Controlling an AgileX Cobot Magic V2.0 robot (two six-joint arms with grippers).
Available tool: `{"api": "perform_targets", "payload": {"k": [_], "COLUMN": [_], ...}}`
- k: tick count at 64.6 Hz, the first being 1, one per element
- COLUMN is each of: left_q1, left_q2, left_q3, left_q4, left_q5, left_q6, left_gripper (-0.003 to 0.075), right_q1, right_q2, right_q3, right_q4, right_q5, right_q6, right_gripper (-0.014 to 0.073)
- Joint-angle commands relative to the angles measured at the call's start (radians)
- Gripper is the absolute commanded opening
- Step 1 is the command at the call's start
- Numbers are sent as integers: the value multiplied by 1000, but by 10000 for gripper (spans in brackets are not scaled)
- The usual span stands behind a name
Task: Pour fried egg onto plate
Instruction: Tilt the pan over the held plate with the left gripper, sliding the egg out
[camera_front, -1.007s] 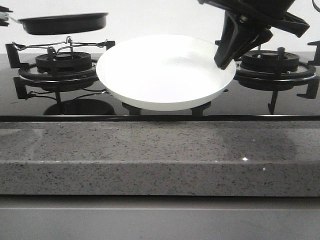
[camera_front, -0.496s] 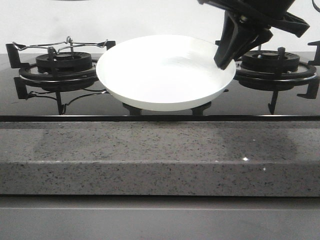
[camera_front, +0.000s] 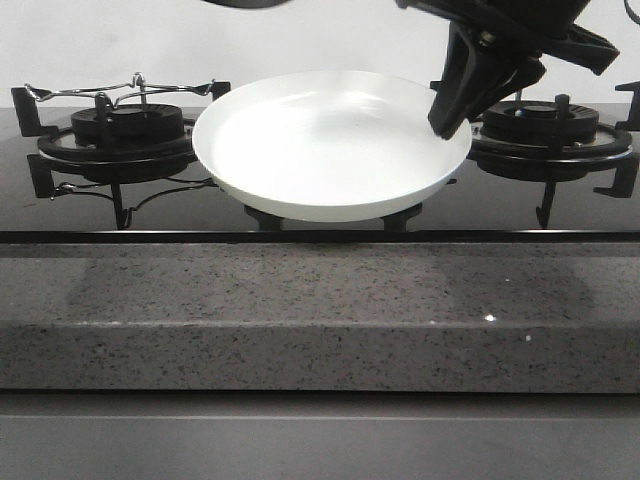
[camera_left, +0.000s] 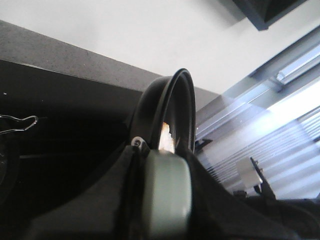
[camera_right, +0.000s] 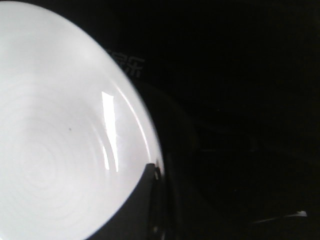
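Nearest the camera, a speckled grey counter edge (camera_front: 320, 320) runs the full width, with a glossy black hob (camera_front: 320, 215) behind it. On the hob, the plate (camera_front: 320, 150) sits centered between two burners, tilted slightly toward the camera, inside bare and white. Left burner (camera_front: 120, 135) has a wire trivet on top; right burner (camera_front: 550, 130) is partly behind the right arm. Right gripper (camera_front: 455, 100) comes down from the top right, its dark finger on the plate's right rim; right wrist view shows a dark finger (camera_right: 145, 200) overlapping the rim of the plate (camera_right: 60, 140), jaws pinching the rim as far as I can tell. Up at the top edge of the front view, a dark sliver of the pan (camera_front: 245, 3) shows above the plate's left half, well apart from it. Left wrist view: pan (camera_left: 167, 110) seen edge-on, tipped steeply, handle (camera_left: 165, 195) running toward the camera and clamped by the left gripper (camera_left: 150, 200), jaws closed on it. Egg (camera_left: 166, 137) is inside the pan, only a thin white-orange sliver showing near the handle side.
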Motion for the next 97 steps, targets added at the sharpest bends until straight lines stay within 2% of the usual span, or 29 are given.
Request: {"api": "perform_targets", "payload": {"k": [1, 15, 31, 39, 74, 97], "left_q1": [-56, -187, -302, -318, -318, -318], "left_q2": [-70, -112, -126, -126, -126, -126], "left_q3": [-31, -31, -31, -31, -31, -31], "left_q4": [-41, 19, 62, 71, 71, 130], "left_q5": [-57, -149, -230, -252, -252, -244], "left_q6": [44, 200, 549, 645, 673, 707], "left_gripper": [-20, -19, -19, -19, -19, -19], "right_q1": [-2, -2, -2, -2, -2, -2], "right_q2": [-41, -41, -41, -41, -41, -41], "right_q3": [-25, -25, -25, -25, -25, -25], "right_q4": [19, 19, 19, 19, 19, 19], "right_q5": [-39, -39, -39, -39, -39, -39], "right_q6": [-7, -7, -7, -7, -7, -7], "right_gripper": [-69, -69, -69, -69, -69, -69]}}
